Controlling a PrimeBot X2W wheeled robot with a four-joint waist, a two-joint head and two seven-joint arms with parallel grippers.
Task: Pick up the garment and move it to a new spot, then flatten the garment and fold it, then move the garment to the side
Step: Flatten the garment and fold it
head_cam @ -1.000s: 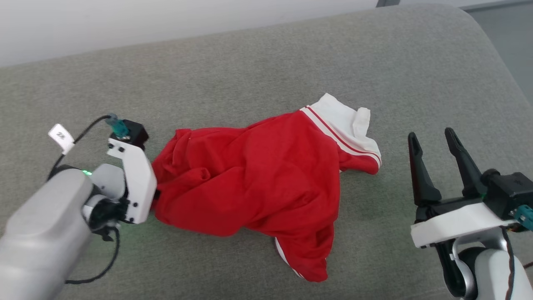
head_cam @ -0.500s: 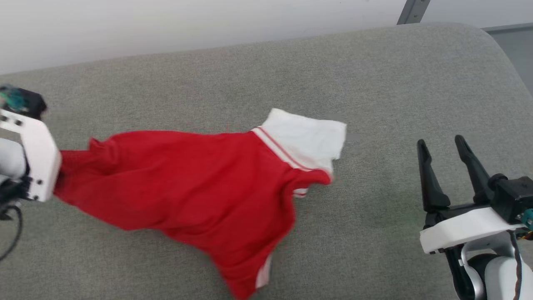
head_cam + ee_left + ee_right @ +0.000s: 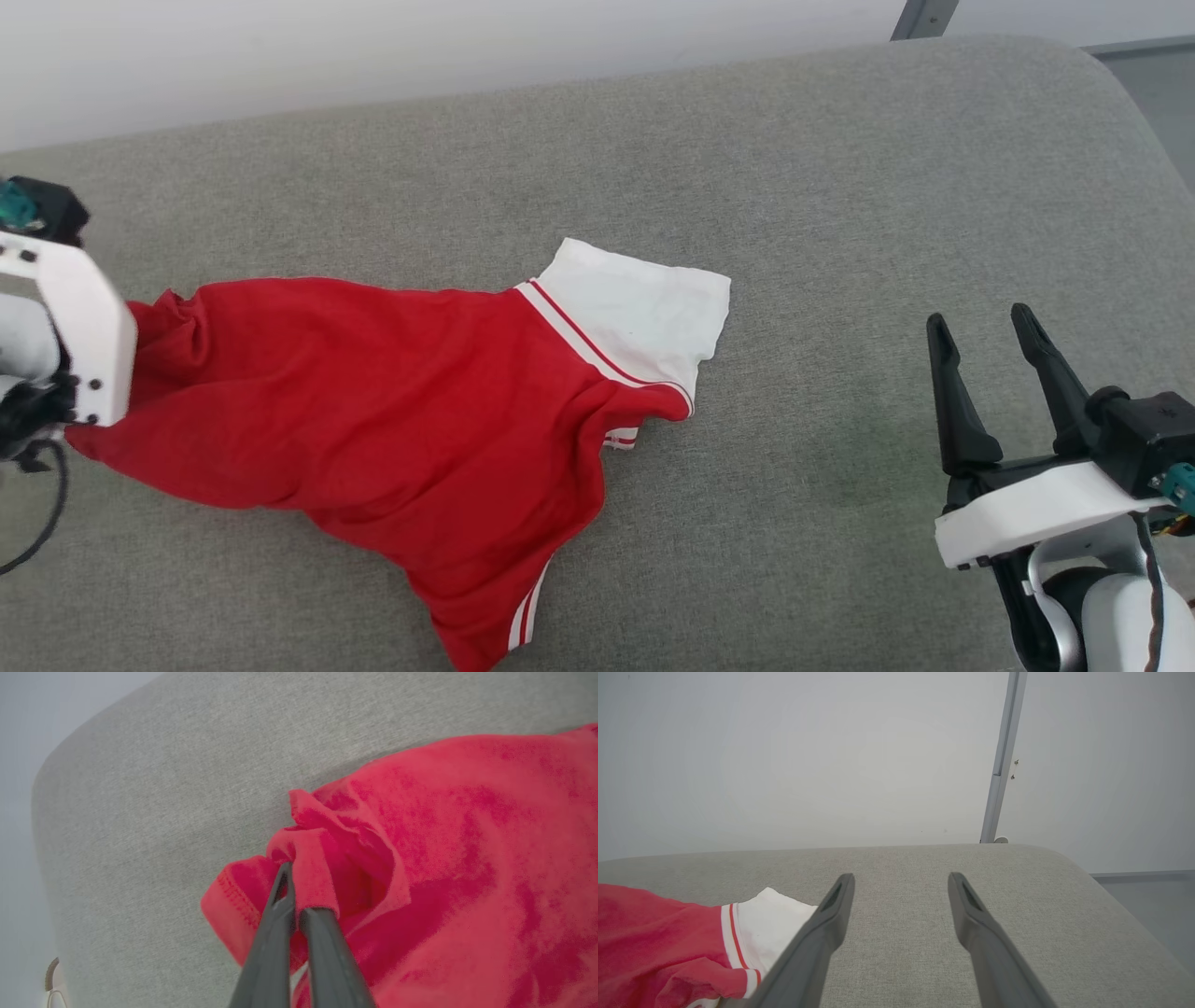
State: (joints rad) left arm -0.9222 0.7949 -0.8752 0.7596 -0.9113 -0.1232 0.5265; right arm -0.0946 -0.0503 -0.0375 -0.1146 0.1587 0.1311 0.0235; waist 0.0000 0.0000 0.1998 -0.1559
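Left gripper [image 3: 293,896]: fingers pressed together, clamped on a bunched fold of red cloth close to a stitched hem of the garment [image 3: 392,401]. In the head view, its white housing sat at the far left edge, with the cloth running out from behind it.

Garment: lay on the grey upholstered surface [image 3: 840,187], drawn out from the left gripper towards the middle. The red body showed loose wrinkles and was puckered near the grip. One white sleeve [image 3: 644,308] lay flat at the end farthest from the gripper, bordered by red-and-white striped trim. A pointed red corner with white stripes reached towards the near edge of the surface.

Right gripper [image 3: 978,317]: fingers spread wide with nothing between them, held over bare upholstery at the lower right, well apart from the garment. In the right wrist view, the sleeve lay to the left of its fingers, and I could not tell whether the left finger touched it.

Background: pale wall [image 3: 373,47] behind the surface; a grey upright strip [image 3: 1001,756] against it.
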